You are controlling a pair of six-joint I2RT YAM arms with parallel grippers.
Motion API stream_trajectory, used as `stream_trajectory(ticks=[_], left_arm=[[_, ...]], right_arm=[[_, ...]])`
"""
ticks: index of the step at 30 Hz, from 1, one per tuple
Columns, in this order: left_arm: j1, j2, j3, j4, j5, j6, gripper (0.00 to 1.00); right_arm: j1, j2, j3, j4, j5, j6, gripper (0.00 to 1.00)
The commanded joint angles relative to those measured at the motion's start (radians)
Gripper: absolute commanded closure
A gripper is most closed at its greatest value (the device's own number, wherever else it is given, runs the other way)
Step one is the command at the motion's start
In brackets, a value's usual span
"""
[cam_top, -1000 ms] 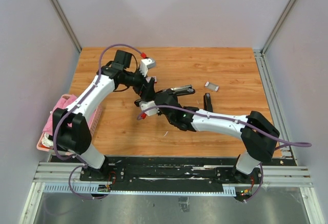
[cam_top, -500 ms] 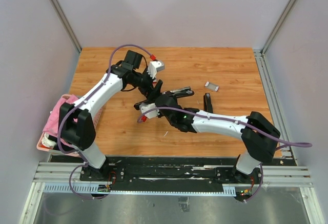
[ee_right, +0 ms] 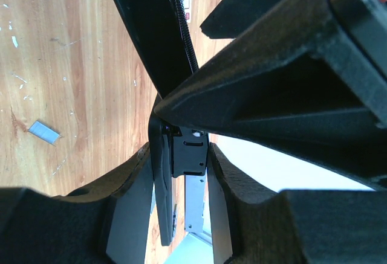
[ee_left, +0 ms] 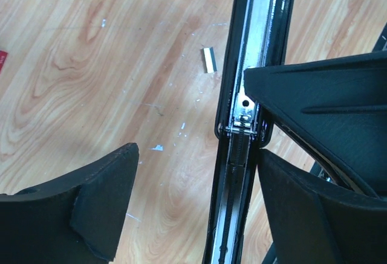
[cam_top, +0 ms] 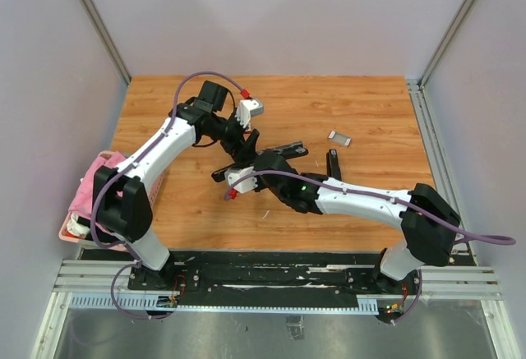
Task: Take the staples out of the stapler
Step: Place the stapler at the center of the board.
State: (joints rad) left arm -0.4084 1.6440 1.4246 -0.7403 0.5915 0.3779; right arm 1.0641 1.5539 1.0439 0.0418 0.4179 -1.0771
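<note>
**At mid-table: left pincer arrives over the open stapler**

My left pincer (ee_left: 195,173) has swung in from the left and now straddles the stapler (ee_left: 242,173). Its jaws are apart and have narrowed a little. My right pincer (ee_right: 178,155) stays clamped on the stapler's rear, steadying it. I judge the emptying is about to begin.

One strip of staples (ee_left: 208,59) lies loose on the table (ee_left: 91,64), just beside the magazine (ee_left: 253,28). The open magazine shows its spring and a silvery rail, but I cannot tell whether any staples remain inside.

The pink basket (cam_top: 64,229) at the table's left edge holds a pink cloth (cam_top: 94,182) and no staples that I can see.
</note>
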Motion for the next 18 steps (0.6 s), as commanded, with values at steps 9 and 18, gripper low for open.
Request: stream_trajectory(ticks=[9, 18], left_arm=[[-0.018, 0.047, 0.027, -0.051, 0.086, 0.011, 0.32], [-0.027, 0.093, 0.062, -0.056, 0.119, -0.010, 0.65]], right_arm=[[0.013, -0.016, 0.026, 0.043, 0.009, 0.016, 0.84], [0.028, -0.001, 0.017, 0.067, 0.021, 0.000, 0.84]])
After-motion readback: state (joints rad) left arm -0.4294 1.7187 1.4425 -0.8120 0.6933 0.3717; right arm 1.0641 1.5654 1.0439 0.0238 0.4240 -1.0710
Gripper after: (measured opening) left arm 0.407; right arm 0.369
